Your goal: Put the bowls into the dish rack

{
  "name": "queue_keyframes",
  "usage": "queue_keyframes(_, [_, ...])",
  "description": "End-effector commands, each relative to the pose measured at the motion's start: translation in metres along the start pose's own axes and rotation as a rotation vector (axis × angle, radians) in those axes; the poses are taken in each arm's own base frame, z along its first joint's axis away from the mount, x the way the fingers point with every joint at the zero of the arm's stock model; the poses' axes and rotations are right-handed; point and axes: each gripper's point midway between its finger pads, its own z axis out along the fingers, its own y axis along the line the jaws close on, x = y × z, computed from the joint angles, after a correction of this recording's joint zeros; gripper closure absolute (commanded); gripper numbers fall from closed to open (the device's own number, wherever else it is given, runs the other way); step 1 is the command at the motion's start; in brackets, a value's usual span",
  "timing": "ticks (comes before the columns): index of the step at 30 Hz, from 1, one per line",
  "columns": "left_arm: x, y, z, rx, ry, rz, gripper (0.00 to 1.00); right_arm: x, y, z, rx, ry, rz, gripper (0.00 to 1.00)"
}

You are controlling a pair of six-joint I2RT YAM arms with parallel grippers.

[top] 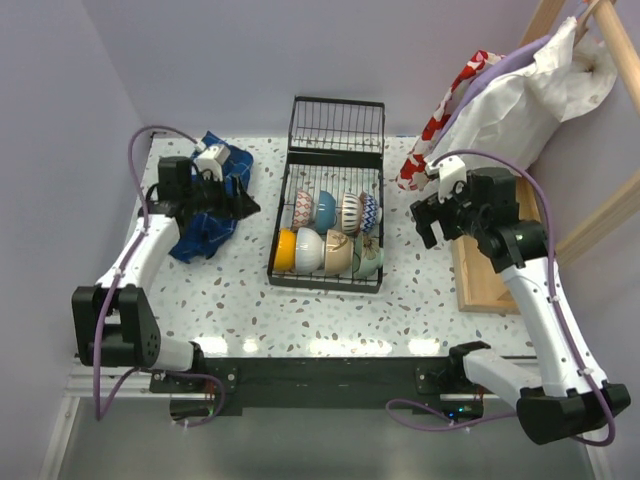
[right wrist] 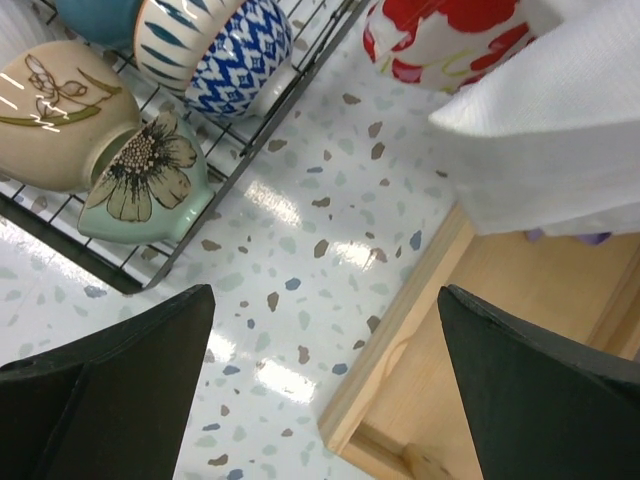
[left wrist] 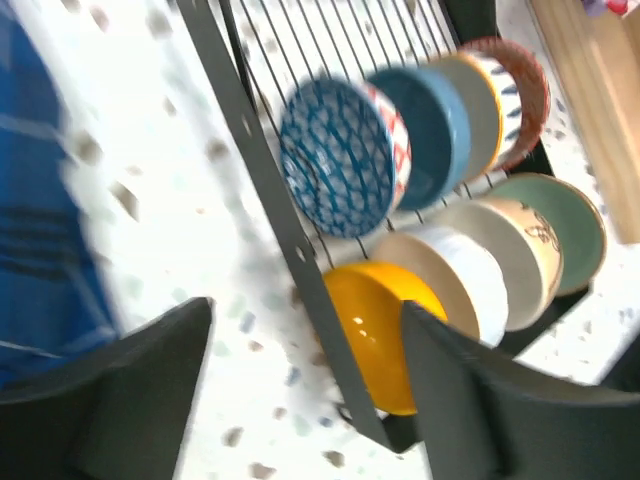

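The black wire dish rack [top: 330,150] stands at the table's middle, with two rows of several bowls on edge. The yellow bowl [top: 286,250] is at the front left and the pale green flower bowl [top: 368,257] at the front right. In the left wrist view the yellow bowl [left wrist: 385,330] and a blue-patterned bowl [left wrist: 340,155] show behind the rack's rail [left wrist: 270,200]. My left gripper [top: 243,205] is open and empty, left of the rack. My right gripper [top: 425,222] is open and empty, right of the rack, over the table by the wooden tray [right wrist: 470,400]. The flower bowl [right wrist: 140,185] shows in its view.
A blue cloth [top: 212,215] lies under the left arm. The wooden tray [top: 480,285] sits at the right edge. A red-and-white cloth [top: 455,100] and a white cloth [top: 530,95] hang from a wooden frame at the back right.
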Motion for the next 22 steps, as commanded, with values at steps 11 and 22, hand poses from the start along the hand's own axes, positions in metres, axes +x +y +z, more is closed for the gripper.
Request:
queue_keyframes(11, [-0.099,0.005,-0.044,-0.197,-0.233,0.396,0.00,0.047,0.007,-0.016,0.047,0.188,0.170,0.01])
queue_keyframes(22, [-0.104,-0.011,-0.037,-0.094,-0.268,0.361,0.00,0.062,0.011,-0.040,0.043,0.174,0.091,0.01])
